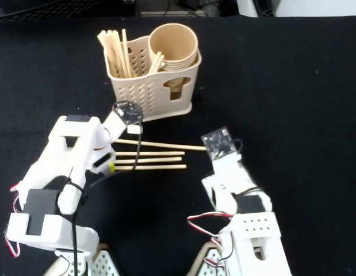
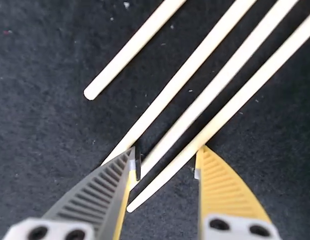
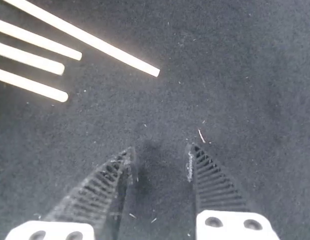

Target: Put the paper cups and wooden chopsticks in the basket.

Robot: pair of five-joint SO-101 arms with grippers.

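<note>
On the black worktop (image 1: 293, 86), beyond both arms: a perforated basket (image 1: 149, 92) holding stacked paper cups (image 1: 173, 43) and several wooden chopsticks (image 1: 117, 49). Left gripper (image 2: 165, 157), jaws partly apart, straddles the ends of two of the four loose chopsticks (image 1: 157, 160) lying between the arms. Right gripper (image 3: 160, 155), jaws parted and empty, sits over bare worktop near their opposite tips.

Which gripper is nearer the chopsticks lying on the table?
Left. The left gripper straddles the ends of some chopsticks, open around them; the right gripper hangs over bare cloth, short of their other ends.
</note>
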